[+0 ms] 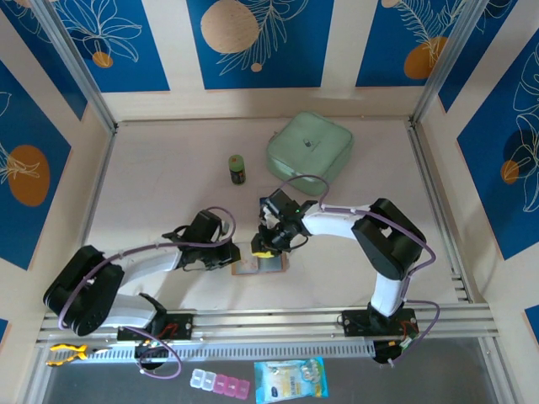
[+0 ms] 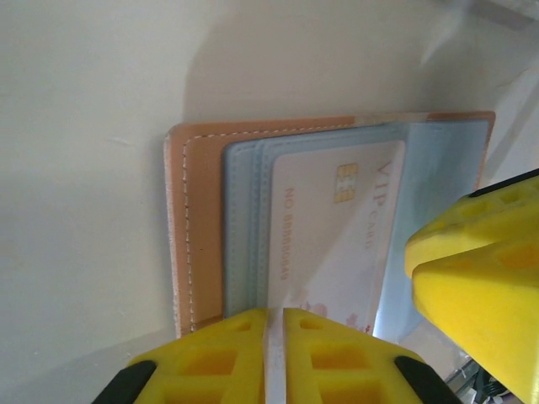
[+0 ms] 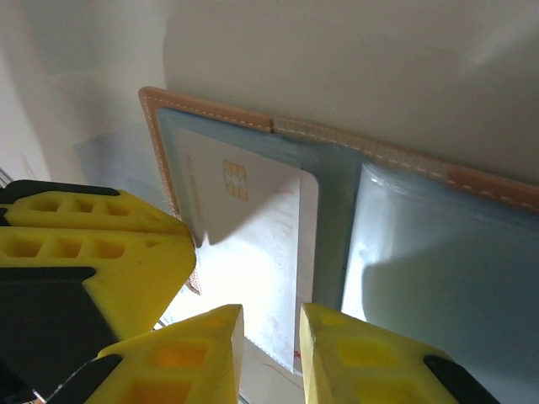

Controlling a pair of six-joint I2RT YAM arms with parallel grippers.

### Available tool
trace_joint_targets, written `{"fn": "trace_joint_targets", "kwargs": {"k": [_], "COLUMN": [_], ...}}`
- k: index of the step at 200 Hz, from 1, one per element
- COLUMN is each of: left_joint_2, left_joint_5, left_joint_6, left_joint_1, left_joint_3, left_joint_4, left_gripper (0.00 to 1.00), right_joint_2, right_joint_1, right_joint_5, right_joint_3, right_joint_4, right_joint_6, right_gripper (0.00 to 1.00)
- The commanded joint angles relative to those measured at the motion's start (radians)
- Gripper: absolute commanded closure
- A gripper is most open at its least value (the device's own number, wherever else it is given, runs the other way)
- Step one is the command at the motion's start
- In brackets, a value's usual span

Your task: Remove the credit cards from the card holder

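A pale cream table (image 1: 168, 177), seen from above. Toward the back, right of centre, lies a mint-green zip case (image 1: 310, 146) with rounded corners. To its left, near it but apart, a small dark jar (image 1: 238, 169) with a greenish label stands upright. Nearer the front, around the middle of the table, a tan card holder (image 1: 274, 264) lies open and flat, its pale blue-grey see-through pockets facing up. A metal rail (image 1: 278, 321) runs along the table's near edge.
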Motion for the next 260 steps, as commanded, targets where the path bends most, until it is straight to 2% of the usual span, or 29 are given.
{"fn": "trace_joint_targets", "kwargs": {"k": [1, 87, 142, 227, 260], "left_joint_2": [0.017, 0.014, 0.014, -0.01, -0.016], "left_joint_5": [-0.005, -0.008, -0.006, -0.014, -0.011], "left_joint_6": [0.029, 0.033, 0.032, 0.033, 0.03], "left_joint_1": [0.014, 0.016, 0.015, 0.016, 0.015], "left_joint_3": [-0.015, -0.023, -0.024, -0.025, -0.023], "left_joint_4": [-0.009, -0.019, -0.02, -0.04, -0.044], "left_gripper": [0.91, 0.93, 0.93, 0.92, 0.91], "right_joint_2": [0.024, 0.079, 0.085, 0.062, 0.05], "right_joint_1": [0.011, 0.032, 0.043, 0.034, 0.031], "right_joint_5": [-0.014, 0.011, -0.031, 0.109, 0.117], "right_joint_3": [0.034, 0.074, 0.081, 0.107, 0.12], "right_joint_4": [-0.013, -0.064, -0.023, -0.213, -0.233], "right_joint_6": [0.008, -0.018, -0.01, -0.07, -0.087], "right_gripper": [0.74, 0.74, 0.74, 0.74, 0.74]}}
